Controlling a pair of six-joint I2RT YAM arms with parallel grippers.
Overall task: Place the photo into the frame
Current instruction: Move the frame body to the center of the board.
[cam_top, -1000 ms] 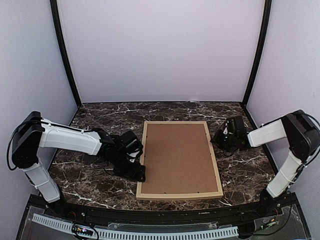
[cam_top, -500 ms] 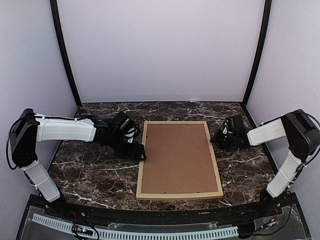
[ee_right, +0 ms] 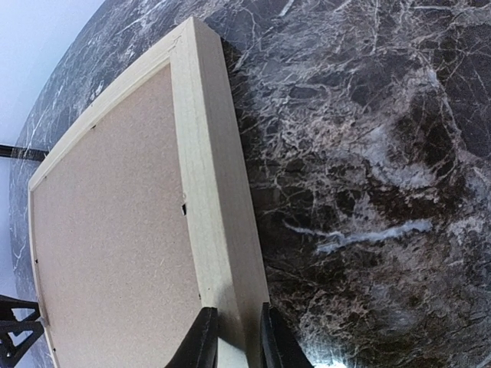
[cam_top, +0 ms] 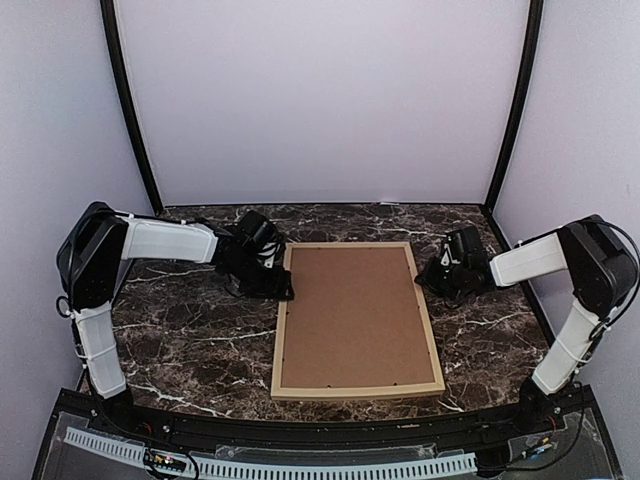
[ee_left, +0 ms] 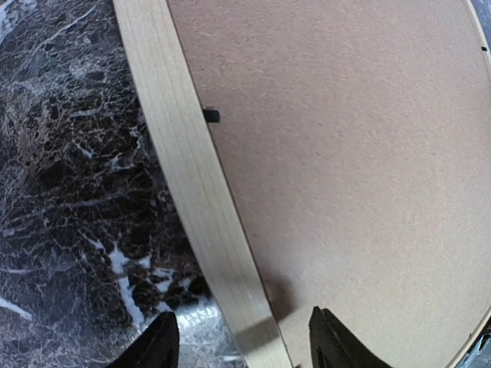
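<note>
Starting with the overhead view: the frame (cam_top: 360, 388) lay face down in the middle of the desk (cam_top: 180, 340), with the brown backing board (cam_top: 355, 315) filling its opening. The left claw (cam_top: 283, 290) sat at the far part of the left rail. The right claw (cam_top: 428, 278) sat at the far part of the right rail. The photo was not visible anywhere on the desk.

Left wrist view: the left claw (ee_left: 242, 326) was spread and straddled the wooden rail (ee_left: 180, 169). One finger stood over the desk (ee_left: 69, 192) and the other over the backing board (ee_left: 345, 153). Neither finger visibly touched the wood. One small black retaining tab (ee_left: 211, 116) showed at the rail's inner edge.

Right wrist view: the fingers of the right claw (ee_right: 238, 326) stood close together with the frame's right rail (ee_right: 211, 153) between them. Whether they pinched the rail or only flanked it could not be told. The backing board (ee_right: 107, 230) lay flush inside the frame.

Task status, as a judgement: with the backing board seated and the photo out of sight, the photo was probably already enclosed beneath the board. This could not be confirmed. Likely remaining steps were securing the tabs and turning the frame face up.
</note>
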